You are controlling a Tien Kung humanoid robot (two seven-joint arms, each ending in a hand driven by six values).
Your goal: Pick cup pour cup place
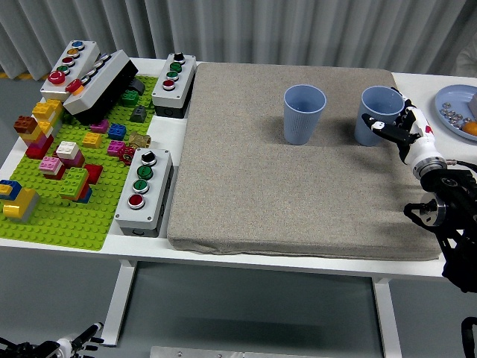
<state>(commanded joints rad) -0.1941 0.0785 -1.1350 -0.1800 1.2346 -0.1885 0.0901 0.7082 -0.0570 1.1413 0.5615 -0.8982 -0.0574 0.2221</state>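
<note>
- Right hand: fingers open beside the right cup, near the mat's far right corner.
- Second cup: upright, mid far edge of mat.

Right arm enters from the lower right edge of the head view, black jointed segments rising to a white wrist section. The right robot hand is extended forward and to the left over the counter's right side, palm turned inward, dark fingers open with tips pointing left; whether they close on anything cannot be resolved. Part of a white-tipped limb shows at the lower left corner, below counter level
</note>
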